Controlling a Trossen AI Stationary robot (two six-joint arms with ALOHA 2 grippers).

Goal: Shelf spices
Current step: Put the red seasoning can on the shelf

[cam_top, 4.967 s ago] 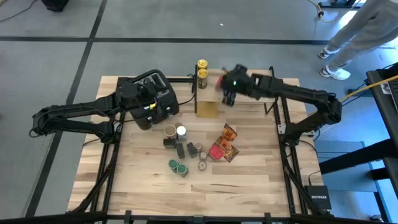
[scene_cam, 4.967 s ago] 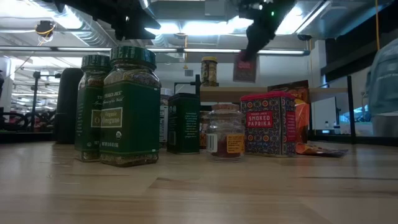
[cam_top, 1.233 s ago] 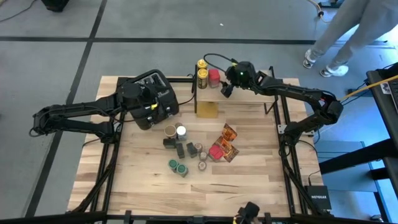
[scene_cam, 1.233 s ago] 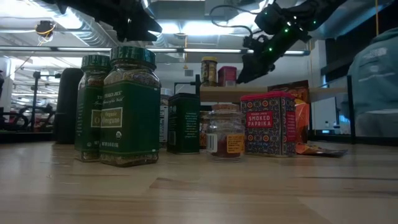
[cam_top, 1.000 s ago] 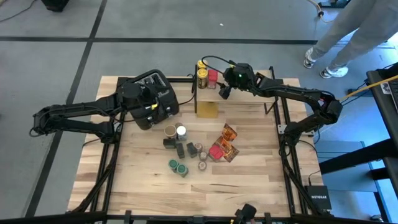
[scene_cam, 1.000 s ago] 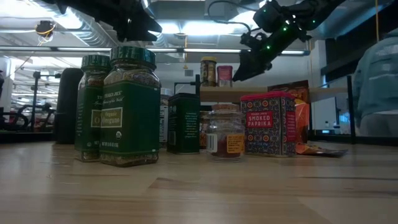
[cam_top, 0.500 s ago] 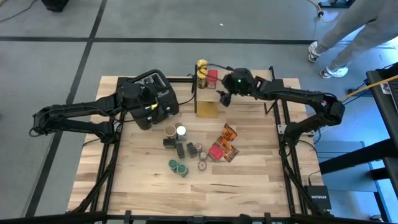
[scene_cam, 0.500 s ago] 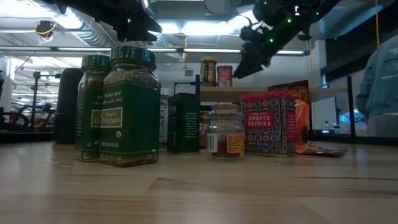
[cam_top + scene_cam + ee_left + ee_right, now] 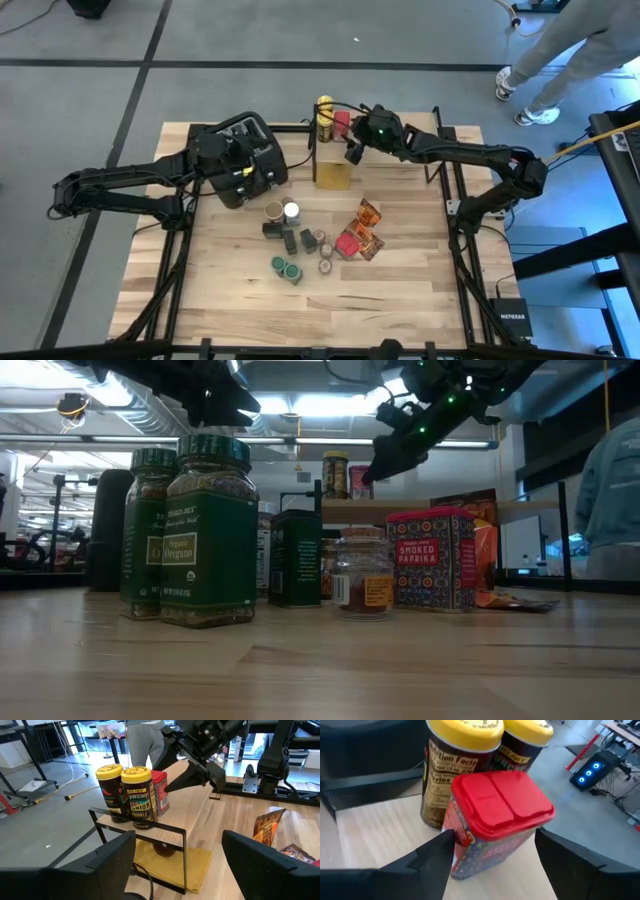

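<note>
Red-lidded tin [image 9: 496, 815] stood on shelf [image 9: 400, 148] beside yellow-lidded jars [image 9: 125, 792]; right pincer [image 9: 352, 152] spread around it, released; left pincer [image 9: 175, 865] parked, spread.

Wooden table [image 9: 230, 300] bearing toaster [image 9: 250, 150], shelf [image 9: 385, 165], scattered spices [image 9: 290, 240].

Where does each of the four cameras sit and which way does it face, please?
High view: above the table, looking straight down; both arms show, the right gripper at the shelf.
Low view: at tabletop height, looking level past green-lidded jars; the right arm reaches in from above.
Left wrist view: on the left arm, facing the shelf; its own fingers show.
Right wrist view: on the right arm, close over the red-lidded tin, open fingers either side.
Both wrist views share the tin and two yellow-lidded jars.
</note>
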